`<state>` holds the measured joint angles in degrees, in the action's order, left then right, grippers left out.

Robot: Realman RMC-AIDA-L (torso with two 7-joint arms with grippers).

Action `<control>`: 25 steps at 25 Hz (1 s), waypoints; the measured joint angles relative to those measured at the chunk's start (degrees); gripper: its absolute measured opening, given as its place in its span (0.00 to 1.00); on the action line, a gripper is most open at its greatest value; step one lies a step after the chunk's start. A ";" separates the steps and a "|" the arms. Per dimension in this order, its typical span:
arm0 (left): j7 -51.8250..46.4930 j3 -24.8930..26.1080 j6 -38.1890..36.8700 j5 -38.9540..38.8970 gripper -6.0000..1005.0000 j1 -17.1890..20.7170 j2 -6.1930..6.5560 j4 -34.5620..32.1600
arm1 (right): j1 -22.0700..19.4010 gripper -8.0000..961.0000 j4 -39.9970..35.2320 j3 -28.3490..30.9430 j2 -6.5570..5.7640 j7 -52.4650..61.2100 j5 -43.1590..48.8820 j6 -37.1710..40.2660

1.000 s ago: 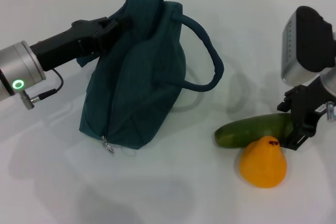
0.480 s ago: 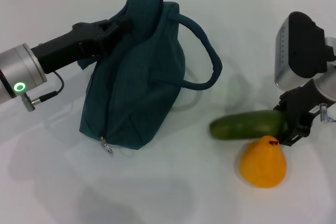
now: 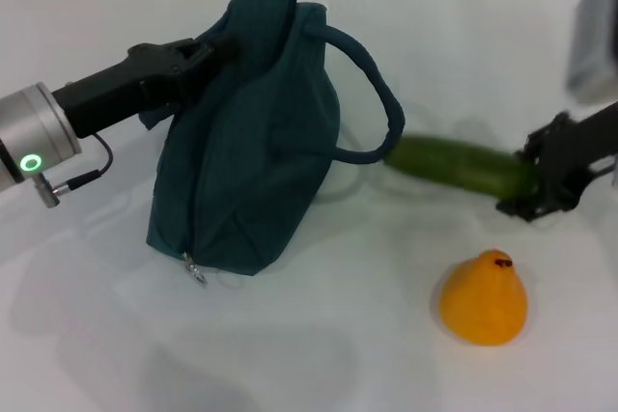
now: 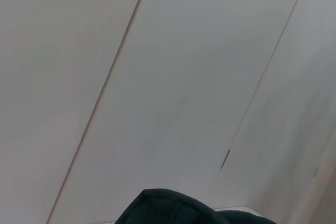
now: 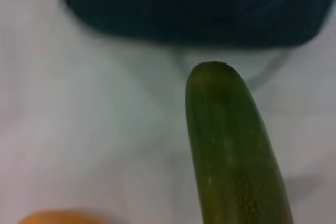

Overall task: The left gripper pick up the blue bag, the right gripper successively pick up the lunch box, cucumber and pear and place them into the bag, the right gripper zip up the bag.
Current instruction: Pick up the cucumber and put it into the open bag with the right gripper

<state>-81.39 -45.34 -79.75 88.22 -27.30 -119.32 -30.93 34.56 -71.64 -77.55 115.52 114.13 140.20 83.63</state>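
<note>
The blue bag [image 3: 251,151] stands upright on the white table, and my left gripper [image 3: 224,45] is shut on its top edge from the left. One loop handle [image 3: 379,94] hangs out to the bag's right. My right gripper [image 3: 533,185] is shut on one end of the cucumber [image 3: 454,165], which is held off the table with its free tip by that handle. In the right wrist view the cucumber [image 5: 231,145] points at the bag [image 5: 199,3]. The pear [image 3: 484,298] sits alone on the table, nearer me. The lunch box is out of view.
A zipper pull [image 3: 197,269] hangs at the bag's lower front corner. The white table [image 3: 319,354] runs back to a pale wall. The left wrist view shows only wall panels and a bit of bag fabric [image 4: 178,211].
My right gripper has lifted the cucumber from beside the pear and carried it up and left, toward the bag's handle. The bag and my left arm have barely moved.
</note>
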 joint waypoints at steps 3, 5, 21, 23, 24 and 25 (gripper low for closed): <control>0.37 0.06 -0.23 -0.40 0.05 0.24 0.04 -0.05 | -3.65 0.66 -2.07 6.61 0.05 -2.72 -5.83 -0.34; 0.73 0.07 -0.44 -0.50 0.05 0.27 0.04 -0.13 | -5.91 0.66 -2.36 10.78 0.09 -5.69 -10.77 -0.32; 6.22 0.07 -8.21 -5.13 0.06 0.90 0.08 -0.63 | -6.60 0.66 28.51 15.16 0.01 -41.12 -70.44 4.88; 6.22 0.05 -8.11 -5.12 0.06 0.59 0.07 -0.63 | -2.10 0.66 35.01 15.14 0.18 -42.68 -71.10 5.63; 6.23 0.02 -8.06 -5.09 0.06 0.45 0.04 -0.63 | 0.29 0.66 38.29 15.12 0.37 -43.33 -71.52 5.57; 6.23 -0.04 -7.98 -4.99 0.06 0.30 0.02 -0.63 | 1.90 0.66 40.55 15.07 0.45 -43.92 -72.18 5.34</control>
<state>-75.15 -45.37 -87.73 83.23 -27.00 -119.29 -31.56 36.46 -31.08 -62.48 115.97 70.21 68.02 88.96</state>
